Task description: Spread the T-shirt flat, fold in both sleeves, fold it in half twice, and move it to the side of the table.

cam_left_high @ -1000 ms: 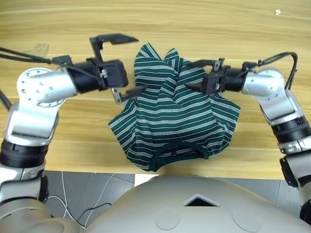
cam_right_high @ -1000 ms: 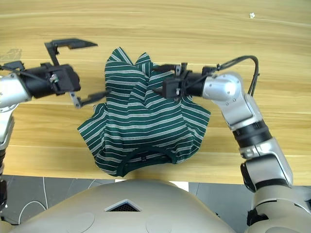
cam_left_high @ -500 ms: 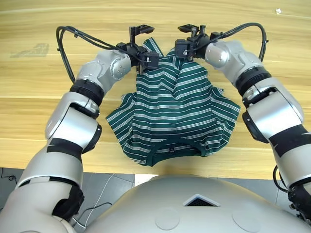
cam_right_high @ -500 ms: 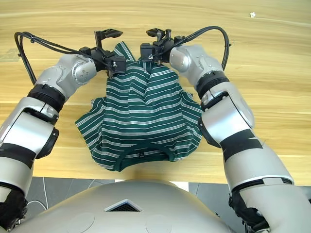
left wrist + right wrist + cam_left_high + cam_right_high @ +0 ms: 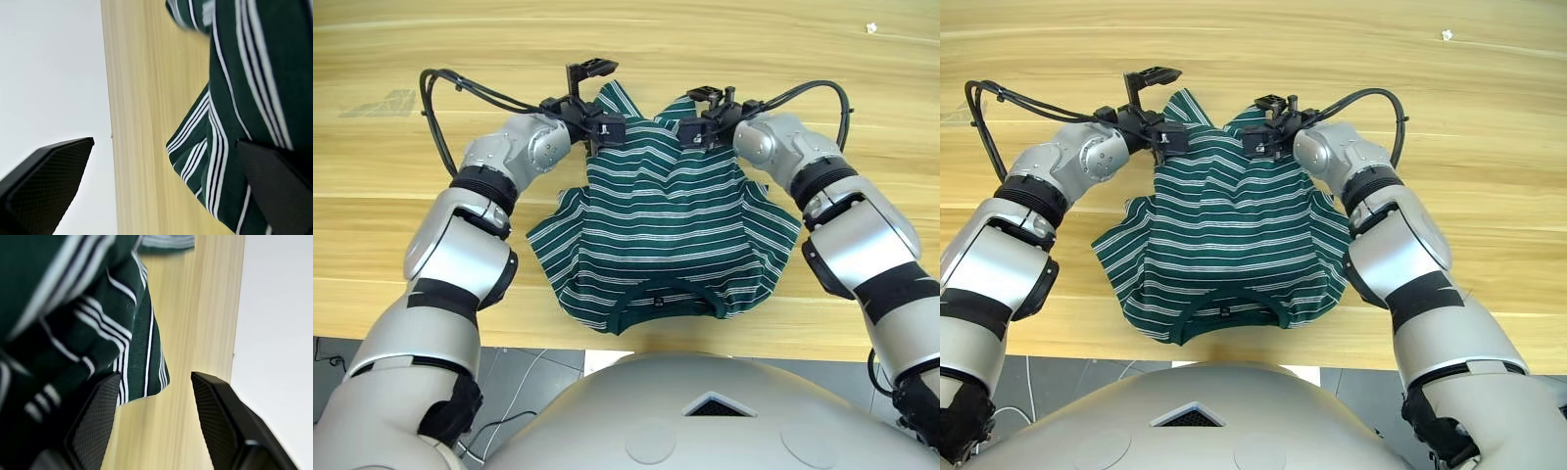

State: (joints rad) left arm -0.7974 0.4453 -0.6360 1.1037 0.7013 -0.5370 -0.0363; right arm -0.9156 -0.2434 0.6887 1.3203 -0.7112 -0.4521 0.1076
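The left gripper (image 5: 599, 98) and right gripper (image 5: 703, 113) are held spread at the far hem of the crumpled green-striped cotton T-shirt (image 5: 661, 225) — nothing is pinched. One layer alone could be caught, so the cloth would be left bunched.

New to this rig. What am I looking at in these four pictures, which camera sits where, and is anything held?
This is a humanoid robot with two arms, each ending in a two-fingered claw. The two wide pictures come from a stereo camera on its head, looking down over both arms at a wooden table. The two close-ups come from cameras on the wrists. On the table lies a green, white-striped T-shirt, rumpled, its collar toward the robot. The left claw and right claw are at the shirt's far edge, one on each side. Both are open, so nothing is gripped.
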